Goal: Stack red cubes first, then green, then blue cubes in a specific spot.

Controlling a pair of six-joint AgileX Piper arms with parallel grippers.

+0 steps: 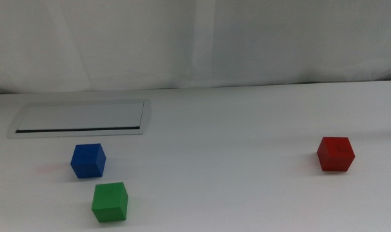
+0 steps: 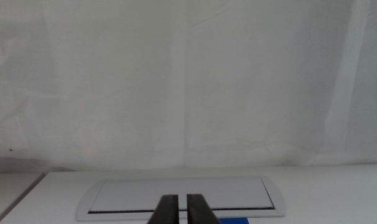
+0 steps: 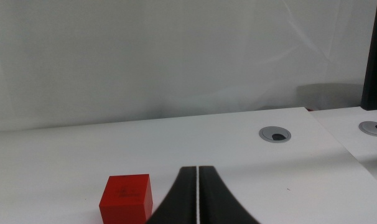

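The white table (image 1: 247,193) carried all three cubes, each resting separately on its surface and none stacked. The red cube (image 1: 336,154) sat alone toward the right side of the middle view, well apart from the other two. The blue cube (image 1: 88,160) stood on the left side, just in front of the grey-framed flat panel (image 1: 79,118) and apart from it. The green cube (image 1: 110,202) lay near the blue one, closer to the camera and slightly to its right, with a small gap between them. Neither arm appeared in the middle view. In the left wrist view, the left claw (image 2: 177,210) showed its two dark jaws nearly together, a thin strip of light between them, holding nothing; the panel (image 2: 182,193) lay directly beyond the tips, and a sliver of the blue cube (image 2: 235,221) showed at the frame edge beside the jaws. In the right wrist view, the right claw (image 3: 197,196) had its jaws pressed together with only a hairline seam visible, also empty; the red cube (image 3: 126,198) sat on the table just beside the jaws, not touching them. Two round grey grommets (image 3: 275,134) were set into the table surface farther off. A pale curtain (image 1: 195,38) backed the table.
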